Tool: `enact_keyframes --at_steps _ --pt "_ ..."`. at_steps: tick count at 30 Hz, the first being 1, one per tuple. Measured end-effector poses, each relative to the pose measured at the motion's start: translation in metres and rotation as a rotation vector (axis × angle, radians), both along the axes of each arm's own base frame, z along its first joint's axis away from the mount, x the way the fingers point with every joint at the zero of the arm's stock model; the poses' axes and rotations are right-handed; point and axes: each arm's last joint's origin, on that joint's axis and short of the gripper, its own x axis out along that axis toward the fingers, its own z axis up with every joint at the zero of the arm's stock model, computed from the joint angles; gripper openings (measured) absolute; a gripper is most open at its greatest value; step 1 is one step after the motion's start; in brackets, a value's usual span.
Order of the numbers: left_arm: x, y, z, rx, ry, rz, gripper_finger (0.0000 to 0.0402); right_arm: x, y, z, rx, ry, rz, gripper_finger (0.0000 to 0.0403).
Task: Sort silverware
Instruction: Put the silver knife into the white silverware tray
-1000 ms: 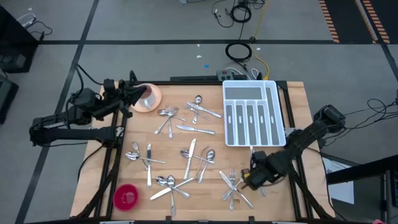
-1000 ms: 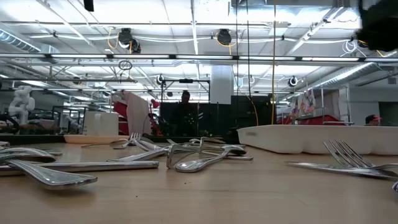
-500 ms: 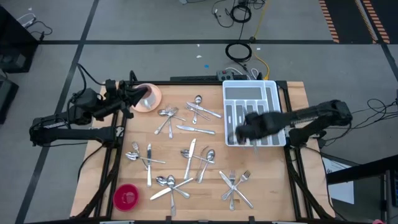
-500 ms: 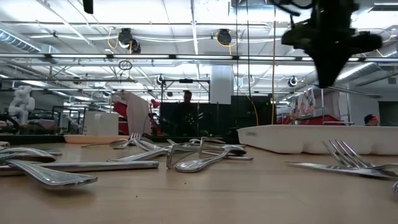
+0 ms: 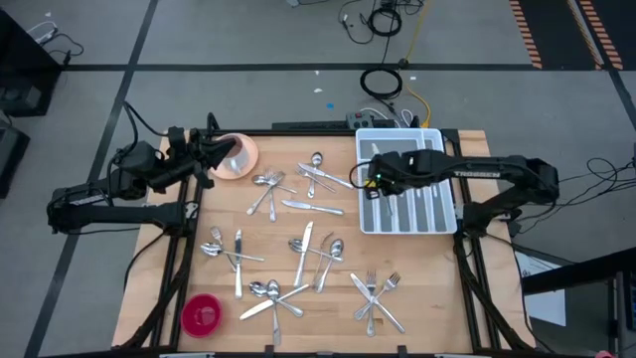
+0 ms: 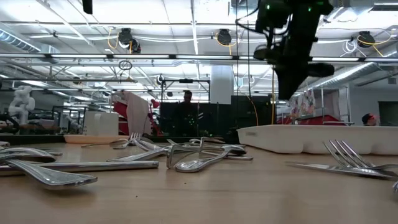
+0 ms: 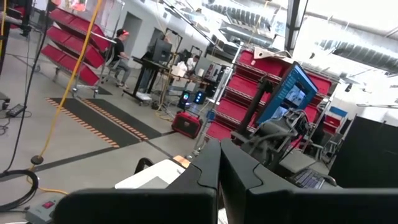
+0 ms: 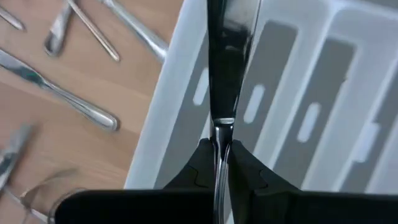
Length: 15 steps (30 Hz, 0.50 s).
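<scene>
Right gripper (image 8: 222,163) over the left side of the white tray (image 5: 445,221), fingers clamped on 1 slim piece of silverware (image 8: 230,56), seen flat-on in the right wrist view; probably a knife, not certain. Piece hanging out ahead of the fingers, above the tray's leftmost long compartments and close to its left wall. Not yet released.

Left gripper (image 5: 214,151) parked at the tabletop's far left corner beside the white cup (image 5: 238,156), fingers together, nothing held.

Remaining silverware (image 5: 308,249) scattered loose over the tabletop (image 5: 338,328), several pieces crossed or stacked; forks (image 5: 376,295) heaped near the front edge. No pieces clearly seen in the tray compartments.

Risks, judged from present position:
- Release this near the left wall: piece could catch the rim and tip out onto the tabletop, or bridge 2 compartments.
- Narrow hold: piece could swivel in the fingers and land askew.
- Later picks from crossed heaps: 2 pieces could lift together.
</scene>
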Motion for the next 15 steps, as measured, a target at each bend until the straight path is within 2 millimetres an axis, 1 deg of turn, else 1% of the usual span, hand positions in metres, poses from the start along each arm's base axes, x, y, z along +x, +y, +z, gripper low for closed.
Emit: enact_keyframes --at_steps 3,7,13,15 --pt "0.000 0.000 0.000 -0.001 0.000 0.000 0.0007 -0.003 0.001 -0.020 0.040 0.025 -0.020 0.0000" --pt "0.000 0.000 0.000 -0.005 -0.002 -0.001 0.0007 -0.008 0.005 -0.042 0.098 -0.013 -0.061 0.0000" --pt "0.000 0.000 0.000 -0.005 -0.001 0.003 0.0007 -0.013 0.012 -0.062 0.131 -0.034 -0.114 0.0000" --pt "0.000 0.000 0.000 -0.006 -0.002 0.005 0.0007 -0.015 0.013 -0.066 0.133 -0.029 -0.129 0.0000"
